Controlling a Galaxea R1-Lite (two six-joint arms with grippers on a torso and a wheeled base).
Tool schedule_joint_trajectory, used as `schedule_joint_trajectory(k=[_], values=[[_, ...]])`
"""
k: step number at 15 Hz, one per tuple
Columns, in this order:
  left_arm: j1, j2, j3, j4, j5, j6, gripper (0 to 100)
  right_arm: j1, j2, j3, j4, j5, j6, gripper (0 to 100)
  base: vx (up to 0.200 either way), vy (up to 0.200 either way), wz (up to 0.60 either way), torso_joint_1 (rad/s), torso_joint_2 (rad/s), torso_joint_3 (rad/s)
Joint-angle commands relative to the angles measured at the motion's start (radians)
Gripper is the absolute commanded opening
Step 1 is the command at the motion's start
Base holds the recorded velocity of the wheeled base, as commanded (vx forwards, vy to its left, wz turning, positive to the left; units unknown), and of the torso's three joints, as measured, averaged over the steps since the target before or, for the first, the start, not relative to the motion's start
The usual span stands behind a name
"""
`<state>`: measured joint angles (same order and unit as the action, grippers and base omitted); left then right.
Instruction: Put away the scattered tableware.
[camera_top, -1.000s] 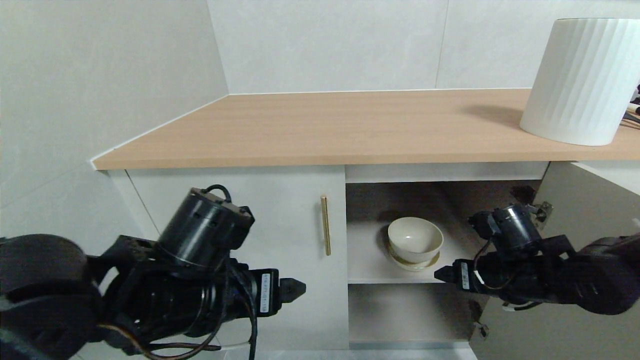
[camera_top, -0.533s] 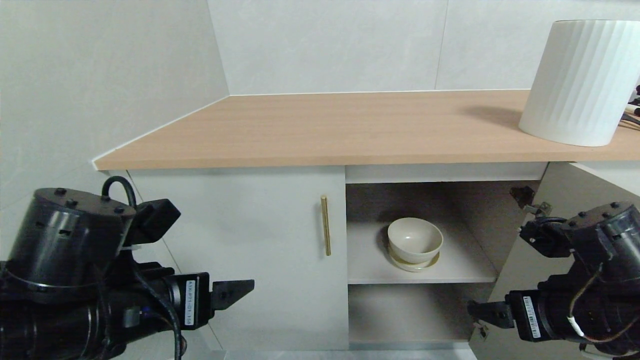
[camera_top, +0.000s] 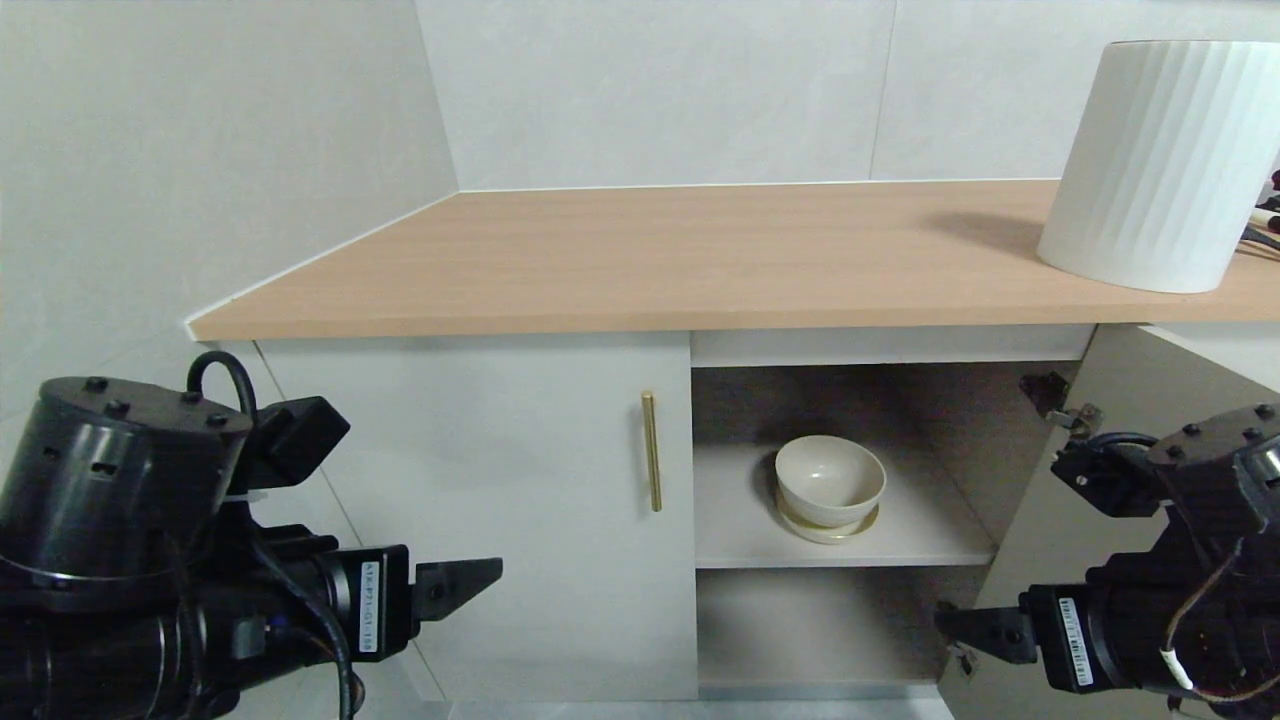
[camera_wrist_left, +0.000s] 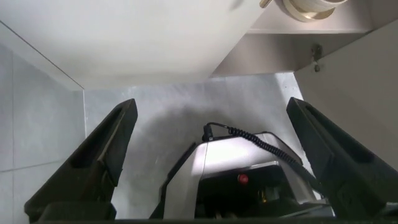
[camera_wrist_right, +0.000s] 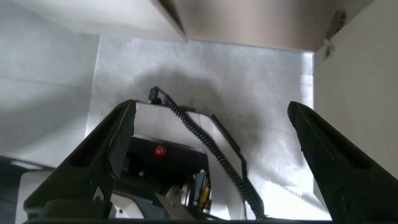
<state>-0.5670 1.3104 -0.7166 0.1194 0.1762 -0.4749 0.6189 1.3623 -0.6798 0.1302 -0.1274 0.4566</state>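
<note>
A cream bowl (camera_top: 830, 478) sits upright on a gold-rimmed saucer (camera_top: 828, 533).

- One bowl (camera_top: 830, 478)
- One saucer (camera_top: 830, 528)
- One white ribbed cylinder (camera_top: 1160, 160)
- One gold door handle (camera_top: 650, 450)
- One wooden countertop (camera_top: 640, 260)
- Two claws: left claw (camera_wrist_left: 211, 112), right claw (camera_wrist_right: 211, 111)

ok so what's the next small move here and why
Probably back away from the cabinet with both grippers held open, leaving the cabinet door open. The bowl already sits on its plate on the shelf, the right gripper and the left gripper are both open and empty, and the right one hangs low beside that door.
</note>
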Motion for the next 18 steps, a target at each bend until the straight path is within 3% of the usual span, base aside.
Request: schedule_joint_trajectory(k=[1,16,18], values=[[-0.002,0.02,0.003,0.0,0.0,-0.001,100,0.007,0.011,0.002,0.0,0.0,-0.001,100,-0.2,0.0,0.0,0.002,0.0,0.007],[-0.013,0.029,0.011,0.0,0.0,0.001,100,0.007,0.018,0.008,0.003,0.0,-0.001,100,-0.2,0.0,0.0,0.003,0.0,0.002],[-0.013,0.029,0.012,0.0,0.0,0.001,100,0.007,0.018,0.008,0.003,0.0,-0.001,100,0.0,0.0,0.0,0.0,0.0,0.0]])
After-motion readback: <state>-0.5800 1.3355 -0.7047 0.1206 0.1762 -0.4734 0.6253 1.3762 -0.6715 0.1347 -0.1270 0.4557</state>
